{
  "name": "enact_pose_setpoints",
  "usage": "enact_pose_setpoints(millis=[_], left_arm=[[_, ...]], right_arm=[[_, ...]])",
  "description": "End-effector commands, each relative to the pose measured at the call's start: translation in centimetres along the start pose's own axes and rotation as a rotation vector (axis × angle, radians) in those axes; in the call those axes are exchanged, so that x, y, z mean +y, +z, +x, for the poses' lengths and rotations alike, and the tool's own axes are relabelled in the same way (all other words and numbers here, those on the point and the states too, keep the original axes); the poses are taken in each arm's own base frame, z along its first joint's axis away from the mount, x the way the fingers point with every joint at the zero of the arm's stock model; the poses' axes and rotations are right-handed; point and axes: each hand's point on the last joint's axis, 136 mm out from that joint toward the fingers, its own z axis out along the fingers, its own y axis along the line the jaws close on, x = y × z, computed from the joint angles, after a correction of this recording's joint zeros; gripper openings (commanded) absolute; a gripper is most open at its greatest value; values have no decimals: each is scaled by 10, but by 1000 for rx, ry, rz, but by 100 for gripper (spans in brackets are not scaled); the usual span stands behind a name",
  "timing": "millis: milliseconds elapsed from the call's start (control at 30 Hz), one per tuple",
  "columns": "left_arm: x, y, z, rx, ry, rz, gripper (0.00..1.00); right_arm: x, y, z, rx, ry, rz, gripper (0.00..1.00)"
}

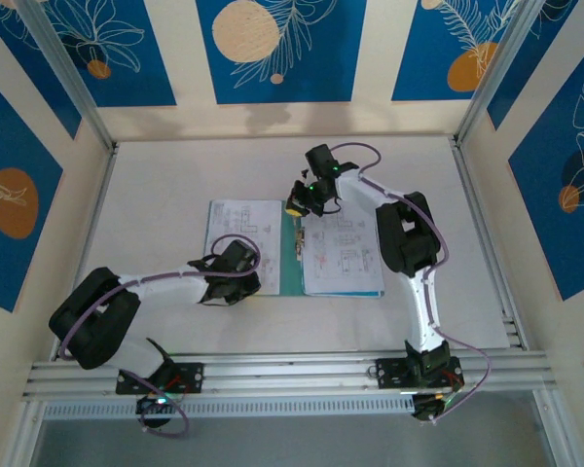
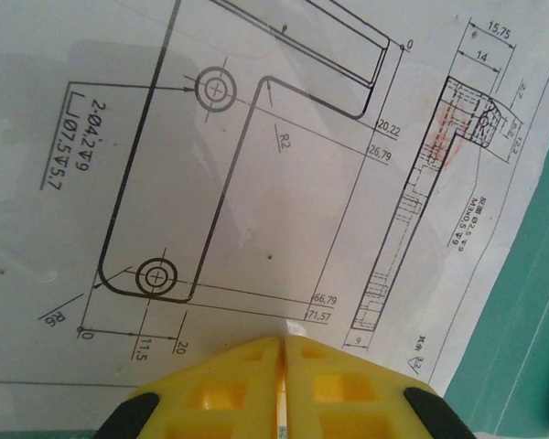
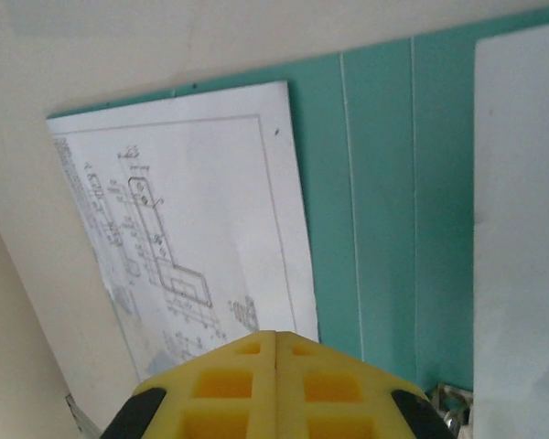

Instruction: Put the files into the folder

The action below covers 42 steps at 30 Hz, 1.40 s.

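The teal-green folder lies open on the table. One white drawing sheet of the files rests on its left half, and a stack of white sheets on its right half. My left gripper sits at the left sheet's near edge. Its yellow fingers are shut, with a small pucker of that sheet pinched at the tips of the gripper; folder card shows to the right. My right gripper is shut and empty, and it hangs above the far end of the spine. In the right wrist view the gripper is over the left sheet and the folder.
A metal clip shows by the spine at the lower right of the right wrist view. Aluminium rails run along the near table edge, and patterned walls close in the other three sides. Bare white table surrounds the folder.
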Motion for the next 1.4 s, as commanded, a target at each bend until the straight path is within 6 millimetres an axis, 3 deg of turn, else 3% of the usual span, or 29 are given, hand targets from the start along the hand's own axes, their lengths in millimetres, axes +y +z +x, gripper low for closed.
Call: enact_pose_setpoints(millis=[0,367,600,833,1133,1233,1367], left_arm=[[18,8,5,19,-28,-56,9],[17,9,6,21,-31,-53,9],[15,11,8,22,-48,-43,9],[1,18,20,15,-89,-7,9],[-25,34,36,9,-120,53,9],[-32,39,40,20,-114,67,9],[-35,42,45,29,-108,74,8]], right_arm=[[15,-12,18,31,-6,-35,0],[12,-19,58,39,4,-52,0],[7,-58,69,-64,40,-38,0],[-28,-87,81,-154,221,9,1],[-52,-102,89,-212,422,-47,20],[-54,-102,87,-223,488,-62,30],[-49,-96,79,-236,555,-113,34]])
